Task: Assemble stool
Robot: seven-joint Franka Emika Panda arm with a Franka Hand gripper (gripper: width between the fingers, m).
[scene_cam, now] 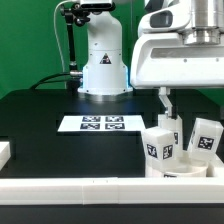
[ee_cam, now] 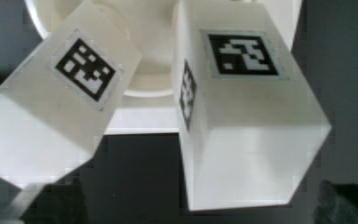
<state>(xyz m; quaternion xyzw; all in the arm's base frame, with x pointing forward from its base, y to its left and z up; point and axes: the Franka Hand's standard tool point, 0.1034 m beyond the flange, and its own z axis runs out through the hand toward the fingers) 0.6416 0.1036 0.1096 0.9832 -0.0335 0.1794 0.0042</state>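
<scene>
The stool [scene_cam: 182,150] stands at the near right of the black desk [scene_cam: 40,120] in the exterior view, just behind the long white rail [scene_cam: 100,188] that runs along the near edge. Its round seat [scene_cam: 186,172] lies flat on the desk, low and partly hidden behind the rail. Three blocky white legs stick up from it, each showing a black-and-white tag: one at the near left [scene_cam: 157,146], one behind it in the middle [scene_cam: 172,131], and one on the right [scene_cam: 205,138].

The hand [scene_cam: 166,103] hangs just above the middle leg, a thin finger [scene_cam: 164,101] pointing down toward the leg's top. From this view I cannot tell whether it touches the leg. The jaws stand wide apart and grip nothing.

In the wrist view, two tagged legs fill the picture close up, one leaning [ee_cam: 60,95] and one more upright [ee_cam: 250,115], with the pale curved seat [ee_cam: 151,70] between and behind them.

The marker board [scene_cam: 98,124] lies flat in the middle of the desk, well apart from the stool, in front of the arm's white base [scene_cam: 103,65].
</scene>
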